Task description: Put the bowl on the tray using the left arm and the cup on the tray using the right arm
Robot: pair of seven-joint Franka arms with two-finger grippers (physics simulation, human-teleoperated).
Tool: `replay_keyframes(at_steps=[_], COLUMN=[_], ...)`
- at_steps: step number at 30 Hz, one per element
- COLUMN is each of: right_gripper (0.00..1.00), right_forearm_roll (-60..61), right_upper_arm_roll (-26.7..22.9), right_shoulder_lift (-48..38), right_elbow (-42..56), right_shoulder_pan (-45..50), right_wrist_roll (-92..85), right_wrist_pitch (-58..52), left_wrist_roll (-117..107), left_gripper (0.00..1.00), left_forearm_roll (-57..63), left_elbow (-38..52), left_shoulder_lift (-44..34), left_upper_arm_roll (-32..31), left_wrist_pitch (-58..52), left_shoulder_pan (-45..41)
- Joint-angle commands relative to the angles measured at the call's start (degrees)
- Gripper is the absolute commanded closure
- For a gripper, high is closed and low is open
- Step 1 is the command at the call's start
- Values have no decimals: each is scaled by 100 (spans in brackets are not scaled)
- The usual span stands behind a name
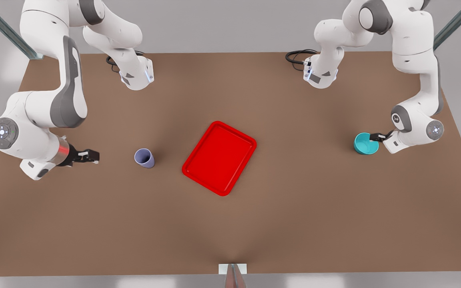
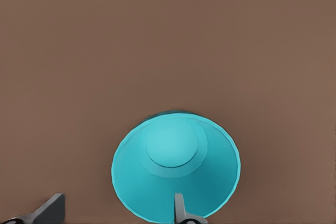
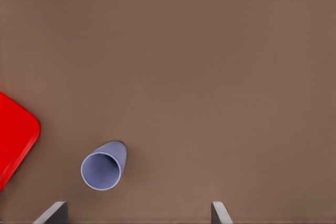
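On the brown table [image 1: 230,232], my open left gripper [image 1: 374,137] straddles the bowl [image 1: 364,145] rim, my open right gripper [image 1: 90,155] waits near the cup [image 1: 144,157]; a thin rim pinch may slip.

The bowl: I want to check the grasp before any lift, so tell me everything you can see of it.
The bowl is small, round, teal and glossy, plastic by its look, with a flat circular floor and flaring walls. It is empty and stands upright on the brown table, toward the front view's right, well apart from the red tray. The left gripper is open at its rim: in the left wrist view one finger is inside the bowl and the other outside, straddling the wall. Whether either touches it I cannot tell.
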Motion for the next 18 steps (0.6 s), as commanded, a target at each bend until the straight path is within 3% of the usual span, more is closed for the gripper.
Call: replay_keyframes(at_steps=[1,9,11,12,14,16,18], right_gripper=[0,0,0,0,0,0,0], right_forearm_roll=[-45,-63,-55,-55,-63,-72,-11], right_upper_arm_roll=[0,9,9,0,9,9,9], right_shoulder_lift=[0,53,61,61,123,132,158], right_elbow=[0,-44,-79,-97,-96,-79,-70], right_shoulder_pan=[13,5,-13,-13,-30,-39,14], right_wrist_roll=[0,-26,-8,0,-26,-35,-26], right_wrist_pitch=[11,81,81,90,178,204,222], left_wrist_roll=[2,10,2,10,10,10,2], left_gripper=[0,0,15,34,58,68,71], left_forearm_roll=[-688,-1181,-1295,-1322,-1331,-1331,-1331], left_elbow=[2,55,134,142,204,222,230], left_shoulder_lift=[37,362,468,512,556,591,609], left_upper_arm_roll=[0,0,0,0,0,0,0], left_wrist_pitch=[5,5,5,5,-13,-30,-48], left_shoulder_pan=[8,201,210,210,210,210,210])
